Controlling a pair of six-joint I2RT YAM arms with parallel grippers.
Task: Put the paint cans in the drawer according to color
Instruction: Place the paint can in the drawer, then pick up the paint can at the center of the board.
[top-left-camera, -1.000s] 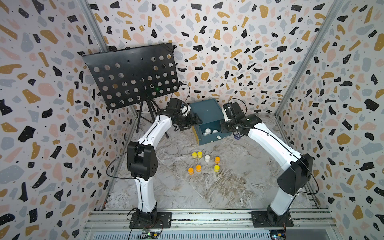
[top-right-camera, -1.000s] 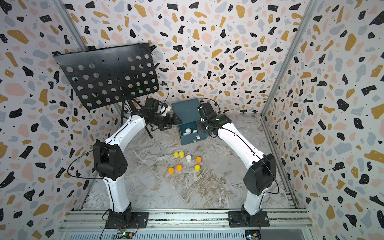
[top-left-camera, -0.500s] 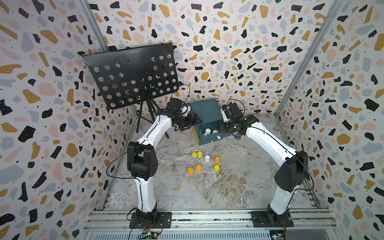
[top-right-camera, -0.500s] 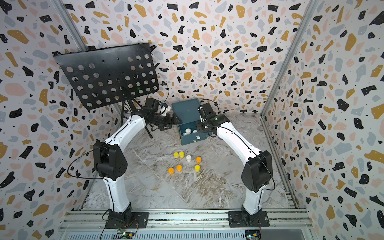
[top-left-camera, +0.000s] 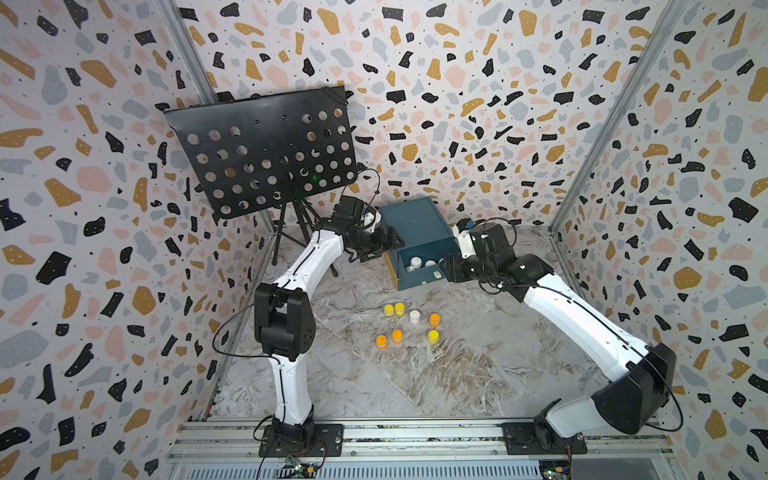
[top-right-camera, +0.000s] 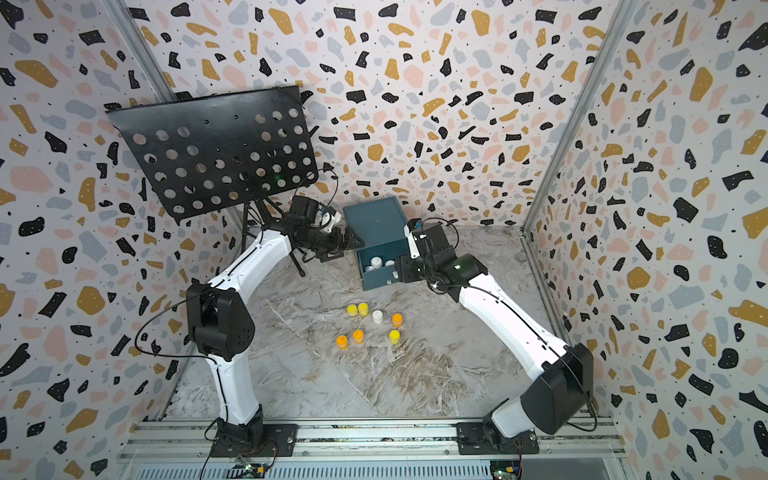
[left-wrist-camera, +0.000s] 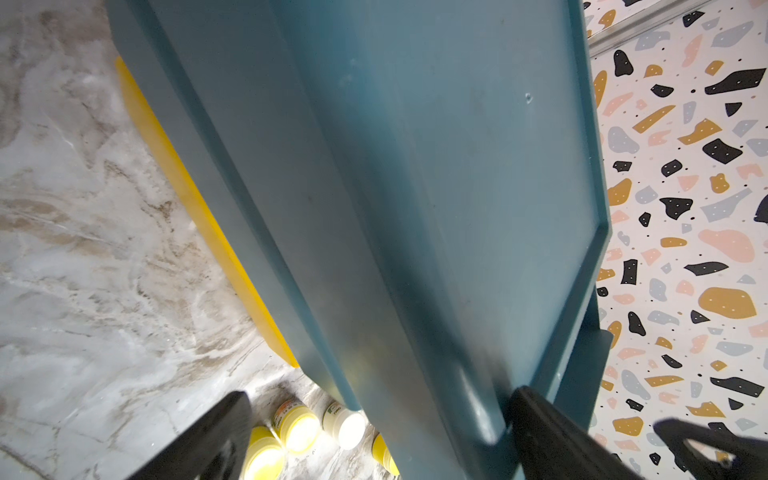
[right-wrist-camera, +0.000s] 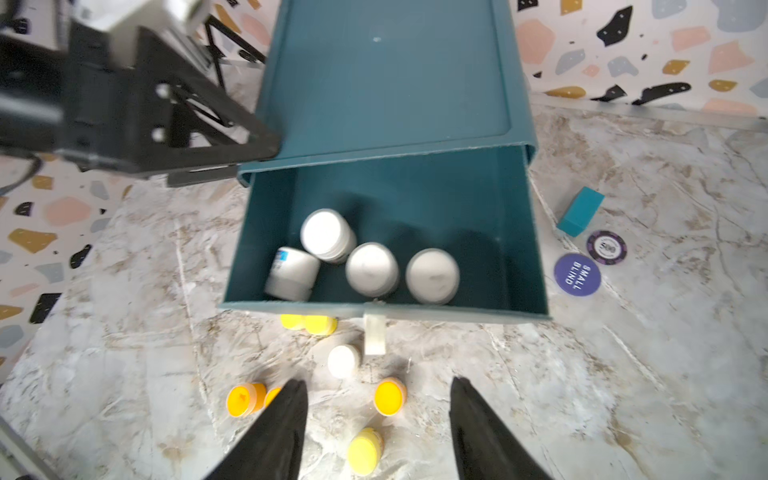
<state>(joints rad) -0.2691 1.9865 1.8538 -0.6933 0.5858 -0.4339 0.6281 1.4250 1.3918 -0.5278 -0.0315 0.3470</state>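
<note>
Purple disc (right-wrist-camera: 577, 274): "SMALL BLIND" (chip (right-wrist-camera: 606, 247): "500").

The cabinet (top-left-camera: 415, 220) stands at the back of the surface (top-left-camera: 457, 374); its drawer (right-wrist-camera: 478, 199) is pulled out toward the front, with four paint cans (right-wrist-camera: 372, 268) inside, one on its side; seven paint cans (top-left-camera: 414, 316) cluster on the surface before it; the music stand (top-left-camera: 266, 153) rises behind and left; the left end effector (top-left-camera: 388, 245) sits at the cabinet's left side; two chips (right-wrist-camera: 577, 274) and a block (right-wrist-camera: 579, 210) lie beside the drawer, on the right arm's side.
</note>
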